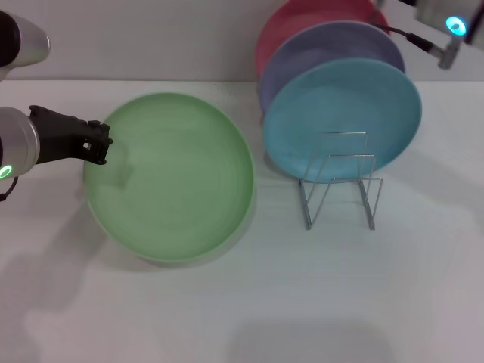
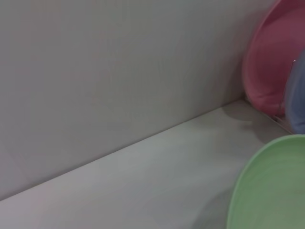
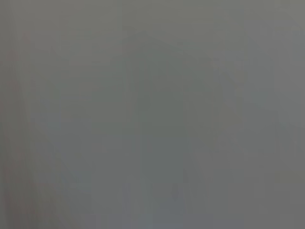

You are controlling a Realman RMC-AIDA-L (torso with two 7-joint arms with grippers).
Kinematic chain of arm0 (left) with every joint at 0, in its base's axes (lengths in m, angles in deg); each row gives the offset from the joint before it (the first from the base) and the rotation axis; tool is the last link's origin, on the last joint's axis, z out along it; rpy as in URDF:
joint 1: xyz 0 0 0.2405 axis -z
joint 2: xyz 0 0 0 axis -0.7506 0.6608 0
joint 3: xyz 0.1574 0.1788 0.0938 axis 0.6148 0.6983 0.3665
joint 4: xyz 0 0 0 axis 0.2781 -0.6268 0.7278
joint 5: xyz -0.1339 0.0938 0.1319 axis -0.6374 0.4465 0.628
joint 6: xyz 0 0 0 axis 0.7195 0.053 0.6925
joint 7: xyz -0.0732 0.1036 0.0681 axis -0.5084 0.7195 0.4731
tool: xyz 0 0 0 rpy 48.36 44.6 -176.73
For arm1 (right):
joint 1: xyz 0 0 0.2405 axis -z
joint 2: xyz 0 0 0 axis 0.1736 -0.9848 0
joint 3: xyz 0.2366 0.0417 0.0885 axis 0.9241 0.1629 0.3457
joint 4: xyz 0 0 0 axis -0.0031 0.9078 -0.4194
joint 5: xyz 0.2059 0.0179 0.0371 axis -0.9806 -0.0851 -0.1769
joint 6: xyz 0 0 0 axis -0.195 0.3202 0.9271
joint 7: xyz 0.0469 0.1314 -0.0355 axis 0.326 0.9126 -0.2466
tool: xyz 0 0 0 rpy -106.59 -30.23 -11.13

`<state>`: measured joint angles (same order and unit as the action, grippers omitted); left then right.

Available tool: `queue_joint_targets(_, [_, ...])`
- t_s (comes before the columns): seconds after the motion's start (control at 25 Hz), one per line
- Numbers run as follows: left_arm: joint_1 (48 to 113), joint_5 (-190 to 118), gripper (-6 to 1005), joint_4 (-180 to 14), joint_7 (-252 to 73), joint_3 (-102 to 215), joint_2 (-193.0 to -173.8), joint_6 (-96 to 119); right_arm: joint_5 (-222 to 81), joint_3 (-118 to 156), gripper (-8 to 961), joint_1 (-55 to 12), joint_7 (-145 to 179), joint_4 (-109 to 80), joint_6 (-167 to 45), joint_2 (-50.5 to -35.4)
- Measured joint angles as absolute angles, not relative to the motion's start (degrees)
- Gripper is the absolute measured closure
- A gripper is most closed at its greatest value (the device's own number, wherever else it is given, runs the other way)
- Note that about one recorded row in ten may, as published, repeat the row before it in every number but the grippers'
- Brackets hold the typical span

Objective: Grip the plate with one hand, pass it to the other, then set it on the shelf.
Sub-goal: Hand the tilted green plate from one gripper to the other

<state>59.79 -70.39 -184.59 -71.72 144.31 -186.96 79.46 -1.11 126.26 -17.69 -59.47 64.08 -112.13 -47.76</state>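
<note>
The left arm, silver-white with a green ring light, reaches in level from the left edge of the head view, its black left gripper (image 1: 100,144) at the left rim of the plate (image 1: 172,175). The fingers meet that rim, though whether they pinch it or stand spread cannot be told from here. The plate is round, plain light green, with faint concentric rings and a shallow rim; its far and right edges look slightly blurred, and a soft shadow shows on the table (image 1: 227,318) under its near-left rim, so it seems tilted or lifted a little, though that is not certain. It sits left of the rack (image 1: 340,180), just apart from it. The left wrist view shows the plate's green rim, the grey wall (image 2: 119,67), a pink plate (image 2: 276,67) and the edge of a lilac one. The rack is thin silver wire with upright loops, standing empty in front, with a turquoise plate (image 1: 342,119), a lilac plate (image 1: 333,49) and the pink one upright in its rear slots. The right arm (image 1: 452,30), lit blue, is high at the far right corner; its gripper's state cannot be told, and its wrist view shows only plain grey.
</note>
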Motion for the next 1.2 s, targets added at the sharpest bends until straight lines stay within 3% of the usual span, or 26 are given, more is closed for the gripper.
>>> queue_joint_targets(0.24, [60.1,-70.5,967,-184.7,-71.8,144.6,-186.96,79.3,37.6,126.0,129,-27.6,-17.0,75.0,-126.2,-46.93])
queue_joint_targets(0.36, [60.2,-70.6,967,-184.9,-71.8,144.6,-186.92,79.2,44.7,127.0,129,-35.0,-8.2,73.5,-136.7,-46.15])
queue_joint_targets(0.48, [60.1,-70.6,967,-185.4,-71.8,144.7,-186.89,79.2,49.9,127.2,130,-39.0,-6.4,71.8,-141.4,-46.44])
queue_joint_targets(1.2, [59.6,-71.0,967,-186.9,-71.5,144.6,-186.87,79.7,55.4,121.5,129,-43.5,-7.0,59.4,-137.0,-47.57])
